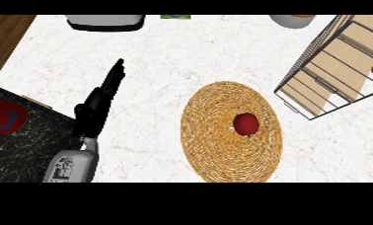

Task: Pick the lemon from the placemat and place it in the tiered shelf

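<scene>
A small round red fruit (pixel 246 124), no lemon by its colour, sits on the round woven straw placemat (pixel 218 156), lower centre-right, while the black left hand (pixel 93 110), fingers straight and pressed together at left, should curl fully around it before lifting toward the wire-and-wood tiered shelf (pixel 328 71), upper right.

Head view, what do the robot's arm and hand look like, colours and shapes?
Only the left arm shows. The left hand is black, long and narrow, tapering to a slim tip. A thin pale wrist joins it to the forearm, a rounded light grey shell with darker markings.
</scene>
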